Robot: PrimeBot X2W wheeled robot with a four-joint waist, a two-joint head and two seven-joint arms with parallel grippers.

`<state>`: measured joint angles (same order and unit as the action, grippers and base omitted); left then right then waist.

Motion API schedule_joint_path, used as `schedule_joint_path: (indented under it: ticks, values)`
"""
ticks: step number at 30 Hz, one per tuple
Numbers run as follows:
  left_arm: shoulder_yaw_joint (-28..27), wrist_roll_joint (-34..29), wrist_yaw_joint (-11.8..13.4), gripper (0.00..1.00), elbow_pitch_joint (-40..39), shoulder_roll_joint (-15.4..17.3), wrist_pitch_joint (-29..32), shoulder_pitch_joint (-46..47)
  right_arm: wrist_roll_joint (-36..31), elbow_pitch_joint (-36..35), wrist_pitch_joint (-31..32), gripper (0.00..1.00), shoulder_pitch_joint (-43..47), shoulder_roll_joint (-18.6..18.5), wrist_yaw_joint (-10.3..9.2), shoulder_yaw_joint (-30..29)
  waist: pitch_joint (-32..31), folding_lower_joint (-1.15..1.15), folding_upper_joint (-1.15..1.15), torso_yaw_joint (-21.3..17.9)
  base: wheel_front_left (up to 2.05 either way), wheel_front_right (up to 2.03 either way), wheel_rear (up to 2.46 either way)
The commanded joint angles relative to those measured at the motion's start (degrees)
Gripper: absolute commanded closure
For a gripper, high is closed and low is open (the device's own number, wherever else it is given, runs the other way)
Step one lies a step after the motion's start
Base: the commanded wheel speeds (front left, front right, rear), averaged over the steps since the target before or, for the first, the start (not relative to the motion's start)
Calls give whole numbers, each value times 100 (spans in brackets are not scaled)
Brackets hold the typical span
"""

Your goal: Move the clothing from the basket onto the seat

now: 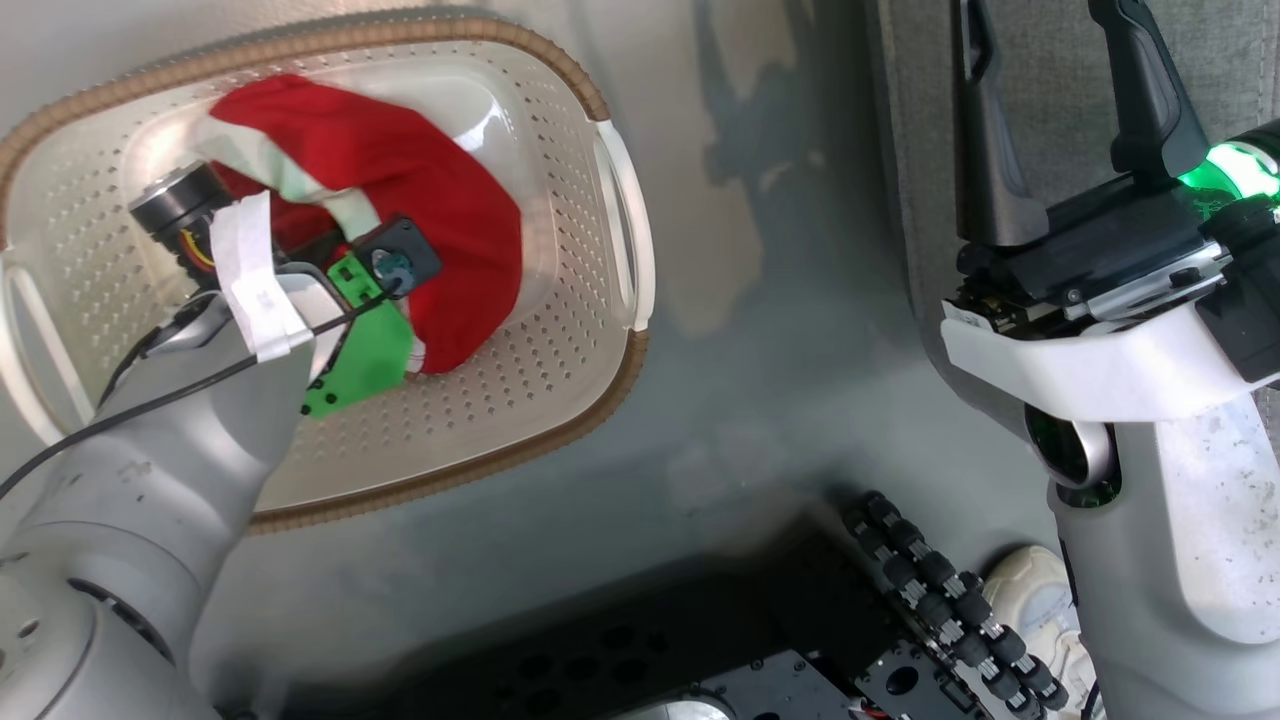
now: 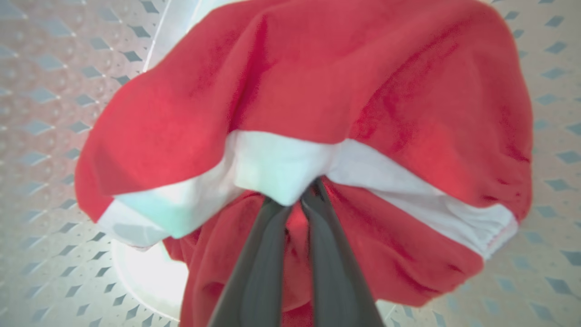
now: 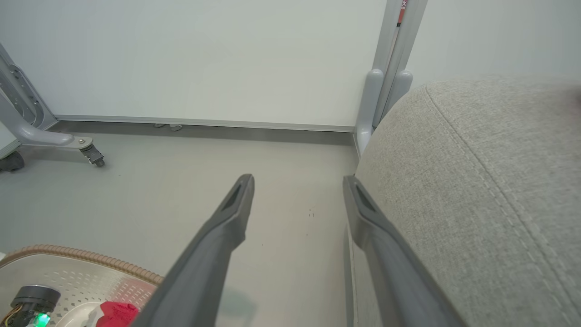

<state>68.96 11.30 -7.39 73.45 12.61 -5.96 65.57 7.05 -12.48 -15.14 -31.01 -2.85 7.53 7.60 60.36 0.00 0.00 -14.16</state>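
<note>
Your left gripper (image 2: 297, 197) is clamping the clothing (image 2: 317, 81) by its white band and some red cloth, risking a slip on lifting; right gripper (image 3: 297, 184) is idling open.

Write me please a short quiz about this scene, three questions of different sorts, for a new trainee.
1. True or false: the right gripper, beside the seat, is open and holds nothing.
2. Where is the red garment? A) on the seat B) in the basket C) in the right gripper
3. Fill in: the left gripper is shut on the garment's ____ band.

Key: 1 true; 2 B; 3 white.
</note>
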Motion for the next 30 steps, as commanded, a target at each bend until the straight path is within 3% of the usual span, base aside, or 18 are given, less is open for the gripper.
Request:
schedule_joint_path:
  ticks: [1, 11, 21, 30]
  values:
    - [36, 52, -12, 100, -17, -38, -113, -12, 1, 45, -1, 0, -2, -7, -8, -26, -152, 0, 0, 90, 0, 0, 0]
    - [115, 474, -12, 100, -118, -468, -699, -411, -104, 364, -1, 0, 183, -10, -8, -106, -1037, 0, 0, 428, 0, 0, 0]
    - [-13, 912, -12, 100, -585, -696, -934, -881, -213, 661, -1, 0, 549, -11, -8, -245, -2096, 0, 0, 788, 0, 0, 0]
    - [-459, 942, 147, 100, -1704, -474, -924, -1477, -280, 860, -1, 0, 953, -13, -8, -342, -2967, 0, 0, 1095, 0, 0, 0]
